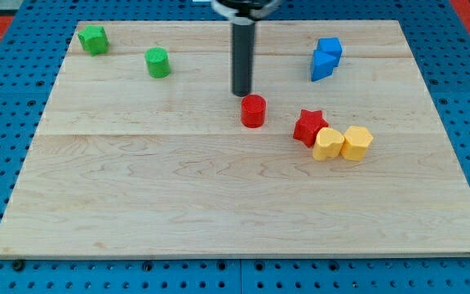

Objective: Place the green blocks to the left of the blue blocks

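Light was bright, even, diffuse from above; blocks cast only short soft shadows. Faint sheen along the rod (242, 57). Board (219, 212) grain sharp to all corners; slight softness at the top edge

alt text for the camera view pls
My tip sits just above a red cylinder mid-board. Two green blocks lie upper left, two touching blue blocks upper right, a red star beside two yellow blocks.
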`<move>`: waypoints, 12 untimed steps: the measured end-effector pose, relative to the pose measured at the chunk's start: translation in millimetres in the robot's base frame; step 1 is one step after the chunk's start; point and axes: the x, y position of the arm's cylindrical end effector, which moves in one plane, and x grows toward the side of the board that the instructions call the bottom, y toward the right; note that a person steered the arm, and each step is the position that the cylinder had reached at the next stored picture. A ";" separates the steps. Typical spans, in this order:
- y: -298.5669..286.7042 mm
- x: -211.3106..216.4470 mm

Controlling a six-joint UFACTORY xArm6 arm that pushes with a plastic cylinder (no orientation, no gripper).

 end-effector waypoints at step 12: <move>-97.0 -74.7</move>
